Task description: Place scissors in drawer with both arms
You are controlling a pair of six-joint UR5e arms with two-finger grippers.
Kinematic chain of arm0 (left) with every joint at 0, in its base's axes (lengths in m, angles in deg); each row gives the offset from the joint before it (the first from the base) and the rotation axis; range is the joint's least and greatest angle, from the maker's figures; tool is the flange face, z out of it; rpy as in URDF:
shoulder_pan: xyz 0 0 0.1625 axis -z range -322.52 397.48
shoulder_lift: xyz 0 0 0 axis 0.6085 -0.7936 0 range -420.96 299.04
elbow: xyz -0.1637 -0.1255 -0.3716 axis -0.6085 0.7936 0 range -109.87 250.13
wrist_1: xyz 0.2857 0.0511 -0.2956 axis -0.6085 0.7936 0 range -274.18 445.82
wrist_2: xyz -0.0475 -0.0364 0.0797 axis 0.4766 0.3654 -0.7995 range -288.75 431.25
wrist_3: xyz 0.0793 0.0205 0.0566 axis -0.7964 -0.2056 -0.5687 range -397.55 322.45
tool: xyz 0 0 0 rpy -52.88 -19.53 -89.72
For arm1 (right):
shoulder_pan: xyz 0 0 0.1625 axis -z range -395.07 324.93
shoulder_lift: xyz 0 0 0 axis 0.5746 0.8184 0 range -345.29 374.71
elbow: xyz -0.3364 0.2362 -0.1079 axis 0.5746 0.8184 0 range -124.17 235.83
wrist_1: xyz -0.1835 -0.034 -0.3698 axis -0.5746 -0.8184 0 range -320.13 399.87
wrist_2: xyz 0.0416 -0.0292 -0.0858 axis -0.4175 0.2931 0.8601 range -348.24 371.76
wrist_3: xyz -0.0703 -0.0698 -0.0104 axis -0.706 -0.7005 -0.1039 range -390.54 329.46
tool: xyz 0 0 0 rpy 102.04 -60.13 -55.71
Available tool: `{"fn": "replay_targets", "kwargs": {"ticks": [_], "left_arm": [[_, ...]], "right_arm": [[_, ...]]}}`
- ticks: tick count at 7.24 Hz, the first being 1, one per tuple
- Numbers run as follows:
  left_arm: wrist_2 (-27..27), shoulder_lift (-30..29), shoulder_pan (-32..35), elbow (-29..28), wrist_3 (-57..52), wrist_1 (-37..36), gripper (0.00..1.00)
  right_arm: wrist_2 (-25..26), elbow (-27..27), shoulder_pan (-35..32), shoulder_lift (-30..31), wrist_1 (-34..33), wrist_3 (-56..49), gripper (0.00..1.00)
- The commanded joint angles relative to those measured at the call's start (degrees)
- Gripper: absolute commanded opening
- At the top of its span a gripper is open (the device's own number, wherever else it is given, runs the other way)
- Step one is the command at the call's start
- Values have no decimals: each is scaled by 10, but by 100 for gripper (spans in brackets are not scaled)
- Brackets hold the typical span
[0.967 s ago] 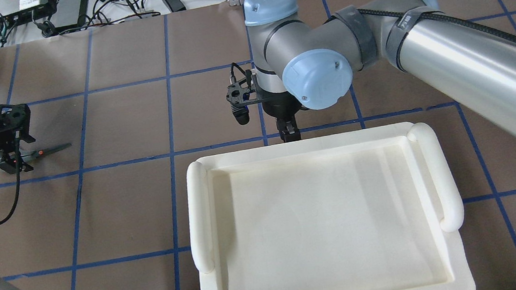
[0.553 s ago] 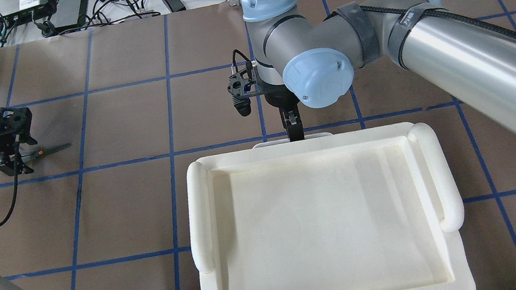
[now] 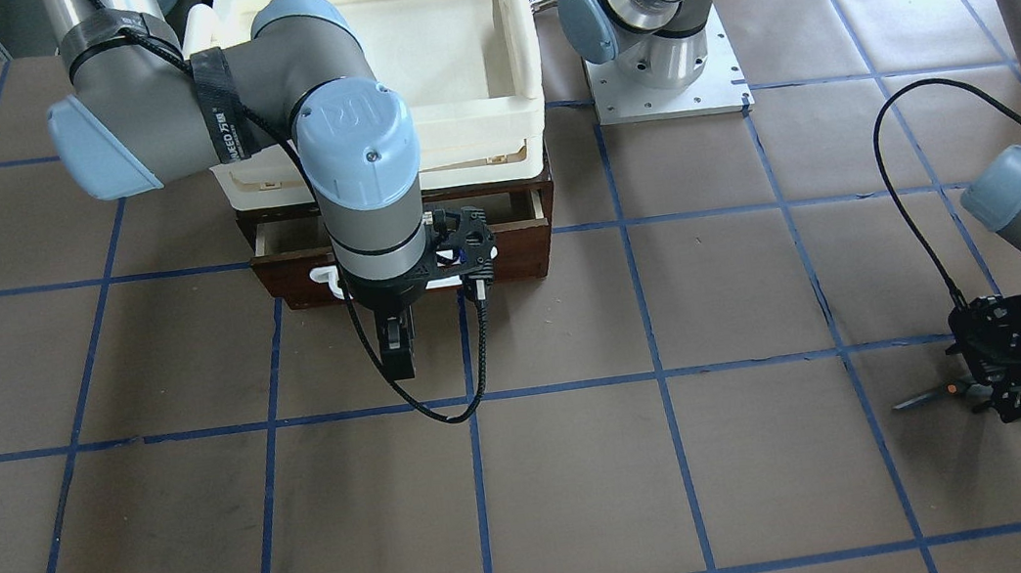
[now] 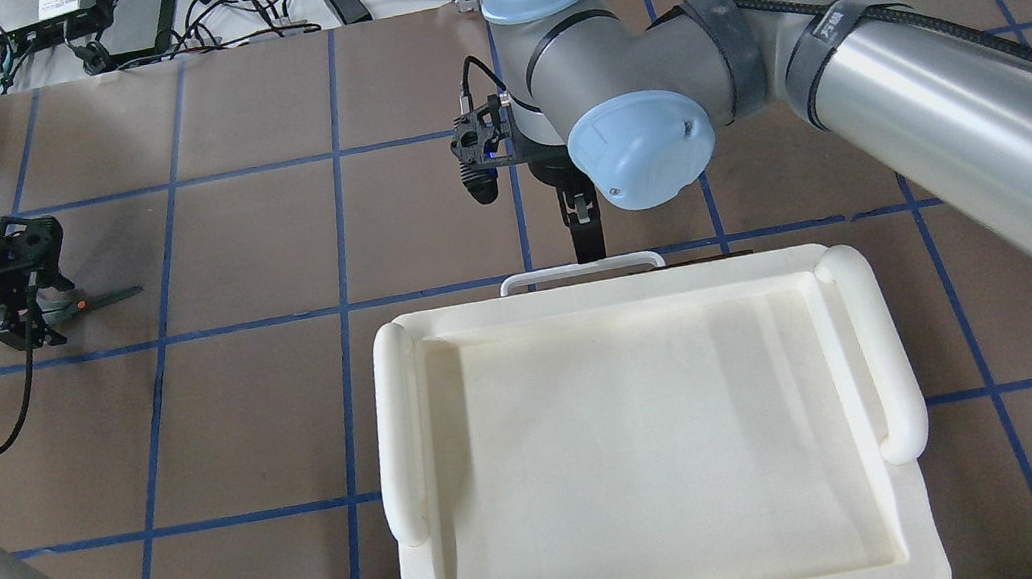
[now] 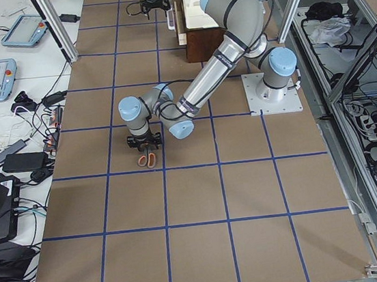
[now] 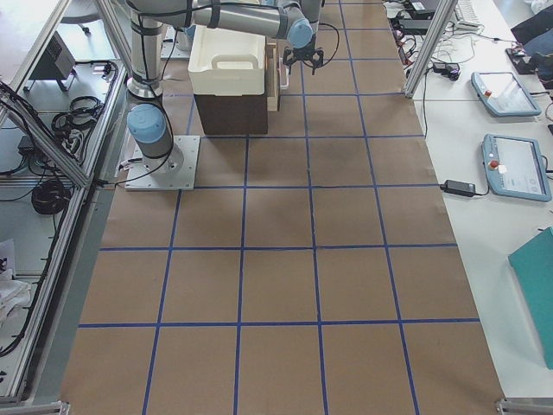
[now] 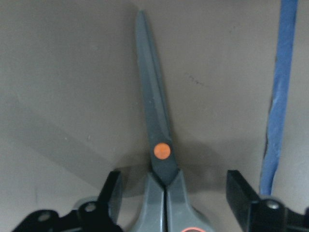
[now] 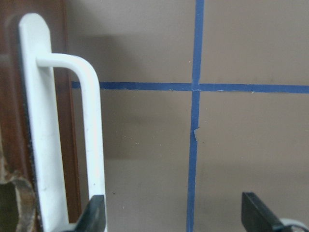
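The drawer [image 3: 515,246] has slid out further (right hand [image 4: 586,239] at handle [image 4: 633,259]).

Overhead and front cameras face each other across the table [image 4: 291,412], side cameras look along it, and the close left wrist camera shares the scissors [image 7: 157,121] between its jaws

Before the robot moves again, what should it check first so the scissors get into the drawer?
1. The scissors lie inside the left gripper: ok.
2. The left gripper is shut on them: not ok, it is open.
3. The drawer is open enough: not ok, only a narrow gap shows.
4. The right gripper is next to the white handle: ok.
5. The white handle is between its fingers: cannot tell.
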Motion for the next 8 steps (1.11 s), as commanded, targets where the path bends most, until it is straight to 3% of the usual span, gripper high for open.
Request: {"fn": "replay_targets", "kwargs": {"ticks": [1,2,3,6,8], "left_arm": [[1,-3,0,0,-13,-21,60],[2,-3,0,0,-14,-21,46],[2,-3,0,-1,-14,-21,39],[2,-2,-2,-8,-18,-14,8],[18,12,2,-8,-18,-4,5]], "right_arm": [[-6,0,6,1,-11,4,100],[-6,0,6,6,14,3,100],[-7,-2,5,6,46,3,100],[-9,-5,3,-3,51,-5,98],[-10,-7,3,-14,52,-8,96]]}}
